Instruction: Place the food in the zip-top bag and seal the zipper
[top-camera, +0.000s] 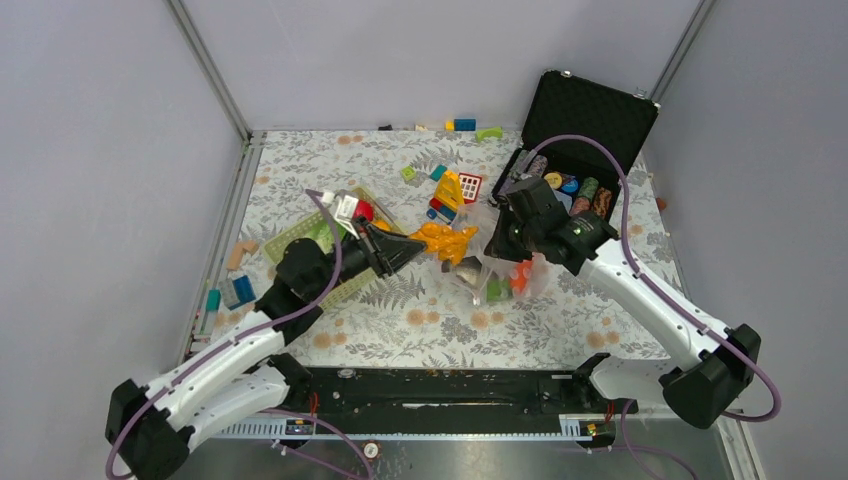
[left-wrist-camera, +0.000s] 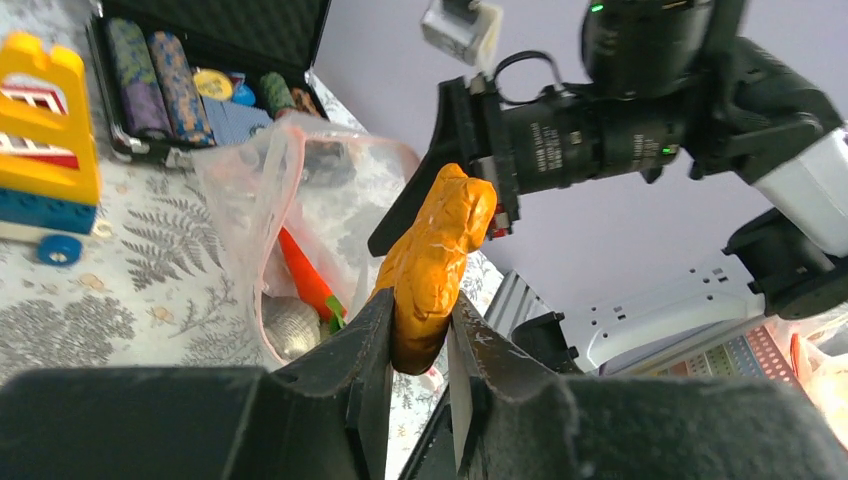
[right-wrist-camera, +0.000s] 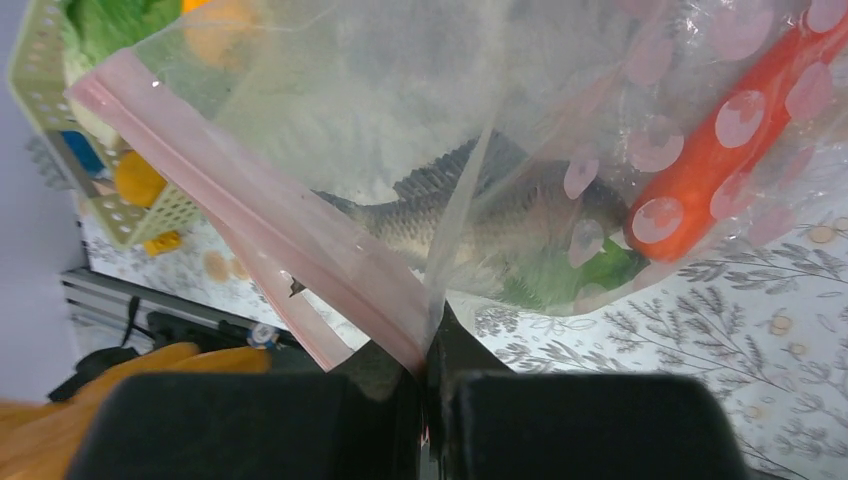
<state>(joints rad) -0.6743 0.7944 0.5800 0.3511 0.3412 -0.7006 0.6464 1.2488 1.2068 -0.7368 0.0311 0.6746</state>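
Note:
My left gripper (left-wrist-camera: 418, 312) is shut on a lumpy orange-yellow food piece (left-wrist-camera: 437, 250) and holds it in the air just left of the zip-top bag (top-camera: 492, 272). The bag's mouth faces the left gripper (top-camera: 408, 248). My right gripper (right-wrist-camera: 428, 352) is shut on the bag's rim at the pink zipper (right-wrist-camera: 250, 212) and holds that edge up. Through the clear plastic I see an orange carrot (right-wrist-camera: 710, 170), a grey fish (right-wrist-camera: 470, 215) and a green leafy piece (right-wrist-camera: 560, 285). In the top view the right gripper (top-camera: 508, 238) is at the bag's upper edge.
An open black case (top-camera: 585, 115) with poker chip stacks stands at the back right, close behind the right wrist. Coloured building blocks (top-camera: 450, 190) lie behind the bag. The pale green basket (top-camera: 298, 240) sits under the left arm. More blocks (top-camera: 235, 290) lie at the left edge.

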